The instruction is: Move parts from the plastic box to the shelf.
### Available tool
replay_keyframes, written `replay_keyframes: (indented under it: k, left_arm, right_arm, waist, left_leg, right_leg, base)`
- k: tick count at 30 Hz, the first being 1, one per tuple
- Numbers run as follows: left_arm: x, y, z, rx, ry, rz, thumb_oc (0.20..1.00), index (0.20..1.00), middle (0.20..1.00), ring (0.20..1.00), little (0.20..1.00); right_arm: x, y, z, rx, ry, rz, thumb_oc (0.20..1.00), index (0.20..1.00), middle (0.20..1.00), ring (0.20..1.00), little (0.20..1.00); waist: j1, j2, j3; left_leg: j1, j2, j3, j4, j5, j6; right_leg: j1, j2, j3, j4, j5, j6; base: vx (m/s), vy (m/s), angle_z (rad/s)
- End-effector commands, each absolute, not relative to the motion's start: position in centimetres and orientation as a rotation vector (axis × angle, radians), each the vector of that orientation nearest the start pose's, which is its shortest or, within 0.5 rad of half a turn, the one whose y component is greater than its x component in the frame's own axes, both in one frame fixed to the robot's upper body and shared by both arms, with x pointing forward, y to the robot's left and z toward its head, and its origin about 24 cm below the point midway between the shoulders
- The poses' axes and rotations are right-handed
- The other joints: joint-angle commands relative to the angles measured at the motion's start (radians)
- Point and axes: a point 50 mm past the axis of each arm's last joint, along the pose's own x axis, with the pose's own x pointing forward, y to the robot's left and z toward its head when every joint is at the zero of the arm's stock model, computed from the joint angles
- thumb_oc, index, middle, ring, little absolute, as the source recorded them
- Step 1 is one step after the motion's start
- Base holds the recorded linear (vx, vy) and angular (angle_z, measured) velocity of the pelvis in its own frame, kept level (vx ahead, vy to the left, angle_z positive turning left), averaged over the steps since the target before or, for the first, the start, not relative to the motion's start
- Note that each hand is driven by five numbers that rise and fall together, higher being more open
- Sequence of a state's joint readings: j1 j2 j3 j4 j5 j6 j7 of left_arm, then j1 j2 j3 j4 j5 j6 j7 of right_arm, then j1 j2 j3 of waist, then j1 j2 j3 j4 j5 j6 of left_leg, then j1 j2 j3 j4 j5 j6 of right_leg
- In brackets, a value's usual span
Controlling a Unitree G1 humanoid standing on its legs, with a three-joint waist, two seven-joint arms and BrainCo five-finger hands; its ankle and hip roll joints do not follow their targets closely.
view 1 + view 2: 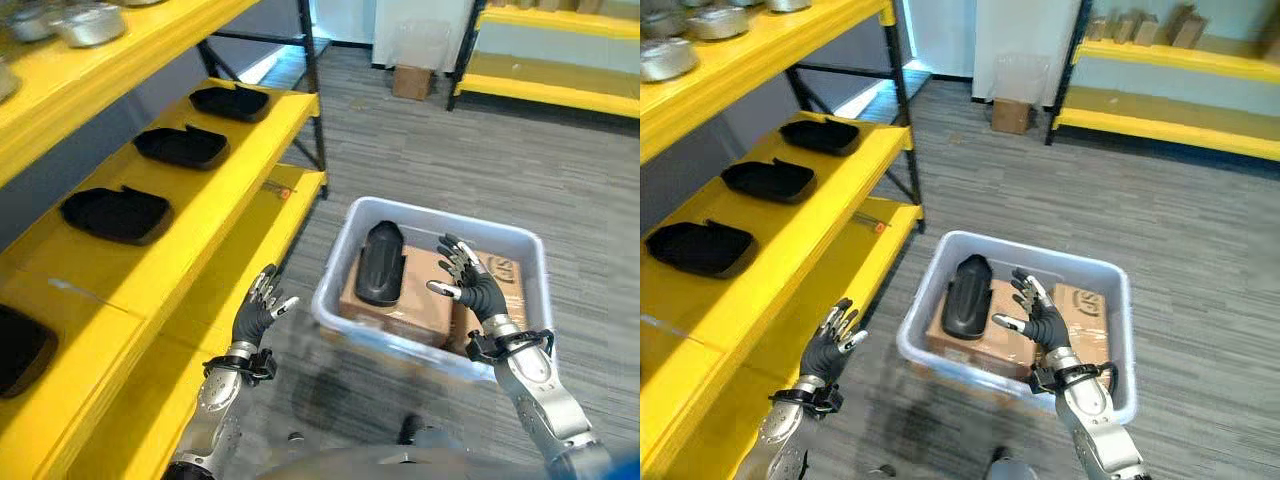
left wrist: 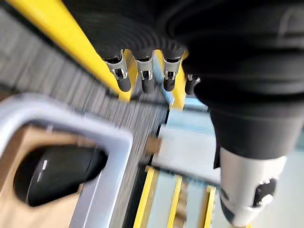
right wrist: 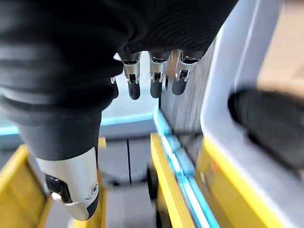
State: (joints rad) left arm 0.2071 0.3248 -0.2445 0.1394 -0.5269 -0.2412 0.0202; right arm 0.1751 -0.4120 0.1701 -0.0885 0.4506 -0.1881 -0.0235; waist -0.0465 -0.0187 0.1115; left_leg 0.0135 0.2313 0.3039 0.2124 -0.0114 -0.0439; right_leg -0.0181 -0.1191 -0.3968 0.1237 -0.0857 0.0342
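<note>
- Part under study: black elongated moulded shell, rounded at the ends, matte with a faint sheen; lies inside the plastic box, on its shelf-facing side, resting on top of a cardboard carton.
- Plastic box: pale grey, thin-walled, rounded rim; sits on the grey ribbed floor just beside the yellow shelf.
- Handling judgement: part looks rigid and probably light, like a hollow plastic cover. Smooth curved back may slip under the fingertips. Best hold judged to be across the narrow width near mid-length, thumb on one long edge, fingers on the other.
- Fragility: none obvious; thin edges might flex.
- Right hand: over the plastic box, just beside the part, fingers spread apart and relaxed, holding nothing.
- Left hand: outside the plastic box, between it and the shelf; fingers straight, empty.
- Three like parts already lie in a row on the shelf's middle tier, which is flat, painted yellow and looks hard. A fourth dark shape at the shelf's near end is cut off by the view edge, so possibly another.
- Upper tier of the shelf carries grey metal castings.
- A second carton lies in the plastic box on the side away from the shelf.
</note>
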Motion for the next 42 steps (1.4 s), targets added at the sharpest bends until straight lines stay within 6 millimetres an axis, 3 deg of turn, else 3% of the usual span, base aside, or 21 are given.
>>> replay_keyframes:
  k: [1,2,4,6,7,8,9,10,11,12,15,17,23,26,36,42]
  left_arm:
    - [20.9,19.8,1.2,-0.192,0.04,-0.04,1.0,1.0,1.0,1.0,1.0]
    - [21.0,19.7,1.2,-0.199,0.036,-0.028,1.0,1.0,1.0,1.0,1.0]
    - [21.0,19.7,1.2,-0.205,0.033,-0.026,1.0,1.0,1.0,1.0,1.0]
    - [20.8,19.8,1.4,-0.203,0.026,-0.025,1.0,1.0,1.0,1.0,1.0]
    - [20.8,19.8,1.4,-0.203,0.026,-0.025,1.0,1.0,1.0,1.0,1.0]
    - [20.7,19.9,1.6,-0.209,0.017,-0.018,1.0,1.0,1.0,1.0,1.0]
    - [20.8,20.0,1.7,-0.198,0.013,-0.013,1.0,1.0,1.0,1.0,1.0]
    - [20.8,20.0,1.7,-0.198,0.013,-0.013,1.0,1.0,1.0,1.0,1.0]
    - [21.3,20.3,2.1,-0.195,-0.014,0.009,1.0,1.0,1.0,1.0,1.0]
    - [21.3,20.3,2.2,-0.203,-0.021,0.012,1.0,1.0,1.0,1.0,1.0]
    - [21.3,20.3,2.4,-0.193,-0.035,0.007,1.0,1.0,1.0,1.0,1.0]
    - [21.5,20.3,2.9,-0.185,-0.055,-0.01,1.0,1.0,1.0,1.0,1.0]
    - [23.1,21.0,4.9,-0.111,-0.136,-0.003,1.0,1.0,1.0,1.0,1.0]
    - [25.2,19.8,6.6,-0.048,-0.21,-0.028,1.0,1.0,1.0,1.0,1.0]
    - [28.7,15.8,9.4,-0.043,-0.327,-0.089,1.0,1.0,1.0,1.0,1.0]
    - [29.7,15.2,10.8,-0.053,-0.38,-0.049,1.0,1.0,1.0,1.0,1.0]
  right_arm:
    - [22.4,-18.1,7.8,0.094,-0.201,0.198,1.0,1.0,1.0,1.0,1.0]
    - [22.4,-18.5,8.2,0.075,-0.22,0.199,1.0,1.0,1.0,1.0,1.0]
    - [22.4,-18.6,8.3,0.067,-0.225,0.197,1.0,1.0,1.0,1.0,1.0]
    - [22.4,-19.0,8.5,0.047,-0.232,0.177,1.0,1.0,1.0,1.0,1.0]
    - [22.4,-19.0,8.5,0.047,-0.232,0.177,1.0,1.0,1.0,1.0,1.0]
    - [22.5,-19.4,8.4,0.035,-0.234,0.154,1.0,1.0,1.0,1.0,1.0]
    - [22.7,-19.5,8.4,0.024,-0.238,0.146,1.0,1.0,1.0,1.0,1.0]
    - [22.7,-19.5,8.4,0.024,-0.238,0.146,1.0,1.0,1.0,1.0,1.0]
    - [22.8,-20.1,8.3,0.019,-0.234,0.109,1.0,1.0,1.0,1.0,1.0]
    - [22.6,-20.0,8.0,0.033,-0.224,0.104,1.0,1.0,1.0,1.0,1.0]
    - [22.3,-19.9,7.8,0.05,-0.217,0.108,1.0,1.0,1.0,1.0,1.0]
    - [21.9,-20.0,7.5,0.081,-0.2,0.097,1.0,1.0,1.0,1.0,1.0]
    - [22.3,-19.0,7.4,0.167,-0.191,0.115,1.0,1.0,1.0,1.0,1.0]
    - [22.6,-19.0,8.1,0.148,-0.227,0.112,1.0,1.0,1.0,1.0,1.0]
    - [23.2,-17.1,9.6,0.2,-0.299,0.165,1.0,1.0,1.0,1.0,1.0]
    - [23.6,-16.4,10.4,0.211,-0.341,0.178,1.0,1.0,1.0,1.0,1.0]
  waist:
    - [0.017,-0.021,0.06]
    - [0.036,-0.029,0.097]
    - [0.036,-0.035,0.102]
    - [0.039,-0.029,0.105]
    - [0.039,-0.031,0.104]
    - [0.048,-0.023,0.108]
    - [0.05,-0.012,0.11]
    - [0.051,-0.012,0.11]
    - [0.045,0.02,0.121]
    - [0.049,0.029,0.126]
    - [0.045,0.037,0.126]
    - [0.044,0.015,0.144]
    - [0.049,-0.038,0.183]
    - [0.029,-0.085,0.197]
    - [-0.016,-0.125,0.258]
    - [-0.034,-0.137,0.285]
  left_leg:
    - [-0.06,-0.055,-0.085,0.212,0.023,-0.043]
    - [-0.126,-0.099,-0.173,0.318,0.052,-0.051]
    - [-0.15,-0.106,-0.203,0.288,0.059,-0.045]
    - [-0.14,-0.061,-0.221,0.1,0.045,-0.03]
    - [-0.138,-0.064,-0.219,0.092,0.051,-0.029]
    - [-0.127,-0.004,-0.251,-0.105,0.102,-0.04]
    - [-0.125,0.027,-0.264,-0.183,0.154,-0.057]
    - [-0.123,0.027,-0.263,-0.186,0.156,-0.057]
    - [-0.137,0.084,-0.253,-0.255,0.228,-0.096]
    - [-0.117,0.071,-0.258,-0.241,0.182,-0.084]
    - [-0.124,0.048,-0.247,-0.222,0.163,-0.087]
    - [-0.152,0.004,-0.226,-0.147,0.091,-0.065]
    - [-0.226,-0.042,-0.163,-0.052,0.026,-0.045]
    - [-0.279,-0.039,-0.144,-0.029,0.024,-0.048]
    - [-0.293,0.021,-0.112,-0.093,0.086,-0.08]
    - [-0.298,0.045,-0.087,-0.126,0.112,-0.092]
  right_leg:
    - [0.02,-0.006,0.075,-0.108,0.089,0.007]
    - [0.023,-0.001,0.092,-0.098,0.075,-0.008]
    - [0.014,-0.007,0.094,-0.097,0.074,-0.006]
    - [0.009,-0.011,0.109,-0.096,0.064,0.018]
    - [0.008,-0.013,0.109,-0.097,0.067,0.019]
    - [0.004,-0.022,0.129,-0.093,0.062,0.036]
    - [-0.001,-0.025,0.137,-0.087,0.054,0.043]
    - [-0.001,-0.025,0.137,-0.087,0.054,0.043]
    - [-0.017,-0.061,0.152,-0.058,0.048,0.071]
    - [-0.018,-0.071,0.17,-0.045,0.04,0.087]
    - [-0.021,-0.093,0.189,-0.05,0.068,0.096]
    - [-0.009,-0.148,0.201,-0.073,0.106,0.124]
    - [-0.06,-0.211,0.232,-0.143,0.204,0.157]
    - [-0.103,-0.208,0.228,-0.16,0.227,0.162]
    - [-0.214,-0.147,0.266,-0.125,0.218,0.148]
    - [-0.277,-0.117,0.294,-0.105,0.222,0.149]
  base:
    - [0.14,-0.607,-0.77]
    - [0.0,-0.084,-0.64]
    - [0.04,-0.044,-0.69]
    - [0.12,0.062,-0.18]
    - [0.14,0.176,-0.11]
    - [0.12,0.199,-0.16]
    - [0.12,0.198,-0.15]
    - [0.15,0.375,-0.22]
    - [0.16,0.422,-0.3]
    - [0.15,0.425,-0.36]
    - [0.09,0.26,-0.59]
    - [0.09,0.349,-0.22]
    - [-0.01,0.206,-0.26]
    - [0.02,0.085,-0.08]
    - [-0.01,-0.052,-0.12]
    - [-0.02,-0.05,-0.24]
